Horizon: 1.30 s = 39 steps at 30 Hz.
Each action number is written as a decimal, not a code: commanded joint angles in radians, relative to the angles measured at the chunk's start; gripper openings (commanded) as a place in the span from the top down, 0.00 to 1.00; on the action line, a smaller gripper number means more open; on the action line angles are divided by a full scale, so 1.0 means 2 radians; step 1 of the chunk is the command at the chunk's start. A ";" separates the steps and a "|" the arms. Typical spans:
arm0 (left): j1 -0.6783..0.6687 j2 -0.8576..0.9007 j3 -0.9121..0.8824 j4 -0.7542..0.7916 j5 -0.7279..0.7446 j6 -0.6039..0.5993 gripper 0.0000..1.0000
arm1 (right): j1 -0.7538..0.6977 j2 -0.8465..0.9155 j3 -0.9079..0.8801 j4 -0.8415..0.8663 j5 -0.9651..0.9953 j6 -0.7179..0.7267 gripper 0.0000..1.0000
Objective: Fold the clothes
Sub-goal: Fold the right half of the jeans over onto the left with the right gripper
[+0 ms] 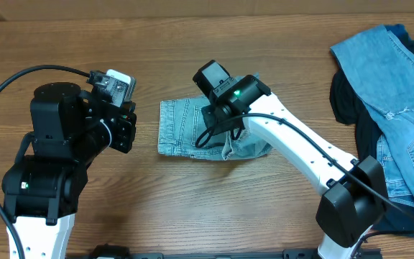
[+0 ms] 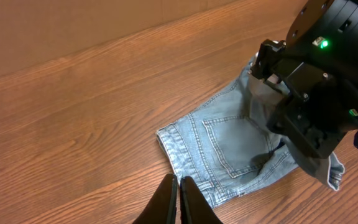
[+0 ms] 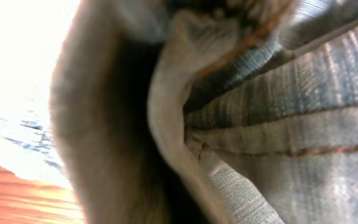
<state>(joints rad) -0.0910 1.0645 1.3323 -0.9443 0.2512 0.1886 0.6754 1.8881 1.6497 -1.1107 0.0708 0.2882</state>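
Note:
The pale light-blue denim shorts point(image 1: 182, 129) lie partly folded mid-table, back pocket up in the left wrist view point(image 2: 229, 143). My right gripper point(image 1: 225, 133) holds up their right side, where the cloth is bunched. Its body point(image 2: 303, 118) covers that part. Denim point(image 3: 291, 93) fills the right wrist view and hides the fingers, which seem shut on a fold. My left gripper point(image 1: 128, 133) is shut and empty, just left of the shorts' waistband, fingertips point(image 2: 179, 183) above bare wood.
Medium-blue ripped jeans point(image 1: 394, 79) lie in a heap at the right edge over dark navy cloth point(image 1: 347, 97). The wooden table point(image 1: 157, 201) runs under everything. The right arm crosses from the front right to the shorts.

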 commanded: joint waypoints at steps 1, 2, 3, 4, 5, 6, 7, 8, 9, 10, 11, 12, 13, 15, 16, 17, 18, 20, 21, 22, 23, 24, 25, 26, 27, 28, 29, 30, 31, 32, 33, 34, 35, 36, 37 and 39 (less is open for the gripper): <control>0.003 -0.010 0.010 -0.001 0.008 -0.005 0.91 | 0.004 -0.007 0.015 0.021 -0.070 0.002 0.96; 0.003 -0.010 0.010 -0.001 0.012 -0.005 0.91 | 0.006 -0.007 0.017 0.026 -0.084 0.002 0.96; 0.003 -0.010 0.010 -0.001 0.018 -0.005 0.91 | 0.009 -0.007 0.018 0.034 -0.090 0.002 0.96; 0.003 -0.010 0.010 -0.001 0.019 -0.005 0.91 | 0.014 -0.007 0.018 0.039 -0.094 0.002 0.96; 0.003 -0.010 0.010 -0.001 0.019 -0.005 0.91 | 0.019 -0.007 0.017 0.044 -0.095 0.002 0.96; 0.003 -0.010 0.010 -0.001 0.019 -0.005 0.91 | 0.030 -0.006 0.017 0.054 -0.094 -0.003 0.96; 0.003 -0.010 0.010 -0.001 0.019 -0.005 0.91 | 0.038 -0.006 0.017 0.060 -0.093 -0.004 0.96; 0.003 -0.010 0.010 -0.001 0.019 -0.005 0.91 | 0.043 -0.005 0.017 0.065 -0.092 -0.004 0.96; 0.003 -0.010 0.010 -0.002 0.019 -0.005 0.91 | 0.046 -0.003 0.017 0.069 -0.093 -0.004 0.96; 0.003 -0.010 0.010 -0.003 0.019 -0.005 0.91 | 0.049 0.004 0.017 0.072 -0.093 -0.003 0.96; 0.003 -0.010 0.010 -0.004 0.019 -0.005 0.91 | 0.050 0.012 0.017 0.073 -0.093 -0.002 0.96; 0.003 -0.010 0.010 -0.008 0.019 -0.005 0.91 | 0.050 0.020 0.017 0.074 -0.103 -0.001 0.96; 0.003 -0.010 0.010 -0.011 0.019 -0.005 0.91 | 0.052 0.028 0.017 0.077 -0.112 0.001 0.96; 0.003 -0.010 0.010 -0.015 0.019 -0.005 0.90 | 0.058 0.032 0.017 0.084 -0.111 0.012 0.96; 0.003 -0.010 0.010 -0.016 0.019 -0.005 0.90 | 0.060 0.032 0.017 0.088 -0.114 0.018 0.96; 0.003 -0.010 0.010 -0.016 0.019 -0.005 0.90 | 0.061 0.033 0.017 0.093 -0.128 0.025 0.96; 0.003 -0.010 0.010 -0.016 0.019 -0.005 0.90 | 0.061 0.033 0.017 0.101 -0.146 0.030 0.96; 0.003 -0.010 0.010 -0.016 0.019 -0.005 0.90 | 0.061 0.033 0.017 0.118 -0.166 0.043 0.89; 0.003 -0.010 0.010 -0.016 0.019 -0.005 0.88 | 0.061 0.033 0.017 0.128 -0.190 0.043 0.44; 0.003 -0.010 0.010 -0.016 0.019 -0.005 0.88 | 0.061 0.033 0.017 0.141 -0.235 0.043 0.25; 0.003 -0.010 0.010 -0.016 0.019 -0.005 0.88 | 0.057 0.032 0.018 0.157 -0.273 0.043 0.08; 0.003 -0.010 0.010 -0.016 0.019 -0.005 0.88 | 0.051 0.029 0.019 0.167 -0.292 0.043 0.00; 0.003 -0.010 0.010 -0.016 0.019 -0.005 0.88 | 0.040 0.025 0.027 0.166 -0.298 0.042 0.00; 0.003 -0.010 0.010 -0.016 0.019 -0.005 0.88 | 0.033 0.020 0.034 0.163 -0.298 0.039 0.00; 0.003 -0.010 0.010 -0.016 0.019 -0.005 0.88 | 0.021 0.013 0.045 0.154 -0.287 0.039 0.02; 0.003 -0.010 0.010 -0.017 0.019 -0.005 0.87 | 0.006 0.003 0.067 0.122 -0.241 0.040 0.13; 0.003 -0.010 0.010 -0.020 0.019 -0.005 0.87 | -0.006 -0.004 0.087 0.084 -0.190 0.039 0.60; 0.003 -0.010 0.010 -0.023 0.019 -0.005 0.87 | -0.014 -0.007 0.099 0.055 -0.155 0.040 0.96; 0.003 -0.009 0.009 -0.027 0.019 -0.005 0.87 | -0.021 -0.007 0.100 0.031 -0.150 0.040 0.96; 0.003 -0.009 0.009 -0.030 0.019 -0.005 0.87 | -0.022 -0.005 0.095 0.021 -0.149 0.040 0.96; 0.003 -0.009 0.009 -0.033 0.019 -0.005 0.87 | -0.021 -0.003 0.083 0.015 -0.150 0.040 0.96; 0.003 -0.009 0.009 -0.037 0.019 -0.005 0.87 | -0.021 -0.002 0.059 0.013 -0.163 0.040 0.96; 0.003 -0.009 0.009 -0.042 0.019 -0.005 0.87 | -0.021 0.000 0.039 0.015 -0.185 0.040 0.96; 0.003 -0.009 0.009 -0.046 0.019 -0.005 0.87 | -0.021 0.003 0.016 0.018 -0.207 0.040 0.96; 0.003 -0.009 0.009 -0.048 0.019 -0.005 0.87 | -0.021 0.009 -0.006 0.017 -0.214 0.040 0.96; 0.003 -0.009 0.009 -0.048 0.019 -0.005 0.87 | -0.021 0.031 -0.047 0.015 -0.228 0.047 0.96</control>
<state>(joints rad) -0.0910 1.0637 1.3323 -1.0389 0.2745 0.1886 0.6292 1.9106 1.6199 -1.0855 -0.3359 0.3683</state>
